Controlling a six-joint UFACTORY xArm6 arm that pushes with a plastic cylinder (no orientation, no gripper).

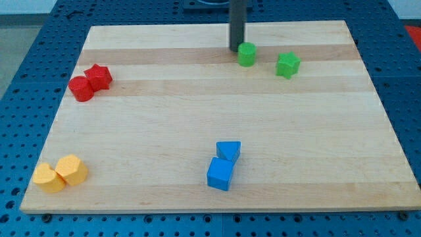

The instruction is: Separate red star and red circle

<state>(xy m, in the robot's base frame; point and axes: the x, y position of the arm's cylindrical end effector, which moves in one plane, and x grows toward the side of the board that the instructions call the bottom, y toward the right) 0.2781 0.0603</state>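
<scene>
Wooden board (197,99): my tip (236,49) stands far from touching red star (99,76) and red circle (81,89).

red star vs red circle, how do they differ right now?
The red star has a pointed outline; the red circle is round. The star lies nearer the view's top and right, the circle lower and nearer the board's left edge. Both are the same red, similar in size, and touching. My tip is far off, beside the green circle.

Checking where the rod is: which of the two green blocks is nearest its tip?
The green circle, just right of my tip; the green star sits farther right.
</scene>
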